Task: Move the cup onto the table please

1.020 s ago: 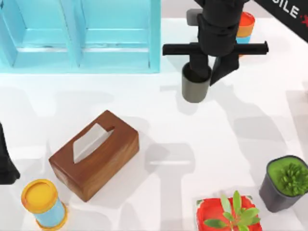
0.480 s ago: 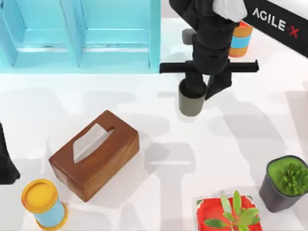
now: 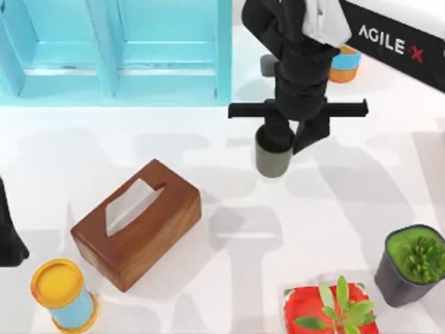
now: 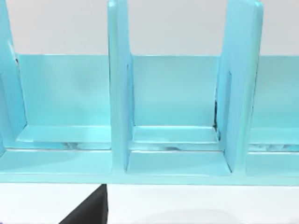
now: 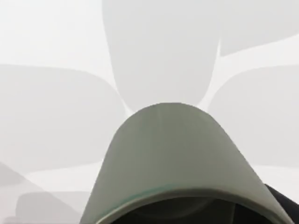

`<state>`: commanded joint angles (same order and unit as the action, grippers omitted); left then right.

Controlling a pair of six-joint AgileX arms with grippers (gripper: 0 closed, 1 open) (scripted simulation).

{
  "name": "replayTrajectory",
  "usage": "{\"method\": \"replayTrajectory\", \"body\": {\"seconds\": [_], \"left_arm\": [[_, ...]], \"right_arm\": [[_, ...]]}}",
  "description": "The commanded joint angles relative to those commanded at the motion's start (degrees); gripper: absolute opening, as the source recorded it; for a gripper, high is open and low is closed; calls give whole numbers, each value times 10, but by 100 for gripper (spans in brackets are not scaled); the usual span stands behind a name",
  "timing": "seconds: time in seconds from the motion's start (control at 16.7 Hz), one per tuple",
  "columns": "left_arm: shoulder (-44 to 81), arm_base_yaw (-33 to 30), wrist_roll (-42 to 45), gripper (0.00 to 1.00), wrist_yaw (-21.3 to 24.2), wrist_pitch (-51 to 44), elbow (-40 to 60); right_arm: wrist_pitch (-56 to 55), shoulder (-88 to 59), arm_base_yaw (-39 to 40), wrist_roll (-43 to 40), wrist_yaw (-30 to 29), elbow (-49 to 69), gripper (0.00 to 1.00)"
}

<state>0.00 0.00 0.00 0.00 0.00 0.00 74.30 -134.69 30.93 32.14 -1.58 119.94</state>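
The dark grey cup (image 3: 272, 158) is upright over the white table (image 3: 334, 209), to the right of the blue shelf and in front of it. My right gripper (image 3: 292, 136) comes down from above and is shut on the cup's rim, with one finger inside and one outside. I cannot tell whether the cup's base touches the table. The right wrist view shows the cup (image 5: 173, 154) close up, its wall and rim against the white tabletop (image 5: 56, 56). My left arm (image 3: 8, 236) is parked at the table's left edge.
The light blue shelf cabinet (image 3: 118, 49) runs along the back left. A wooden tissue box (image 3: 135, 223) and a yellow can (image 3: 62, 292) are front left. An orange can (image 3: 344, 64) stands behind the right arm. A dark plant pot (image 3: 410, 264) and a red plant pot (image 3: 327, 309) are front right.
My right gripper has carried the cup toward the front of the table and slightly left, and the cup looks lower. The left arm has not moved.
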Motion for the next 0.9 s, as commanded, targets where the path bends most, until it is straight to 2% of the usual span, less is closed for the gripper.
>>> {"method": "replayTrajectory", "body": {"seconds": [0.72, 0.9], "left_arm": [[0, 0, 0, 100, 0, 0, 0], [0, 0, 0, 100, 0, 0, 0]], "right_arm": [[0, 0, 0, 0, 0, 0, 98], [0, 0, 0, 0, 0, 0, 100]]}}
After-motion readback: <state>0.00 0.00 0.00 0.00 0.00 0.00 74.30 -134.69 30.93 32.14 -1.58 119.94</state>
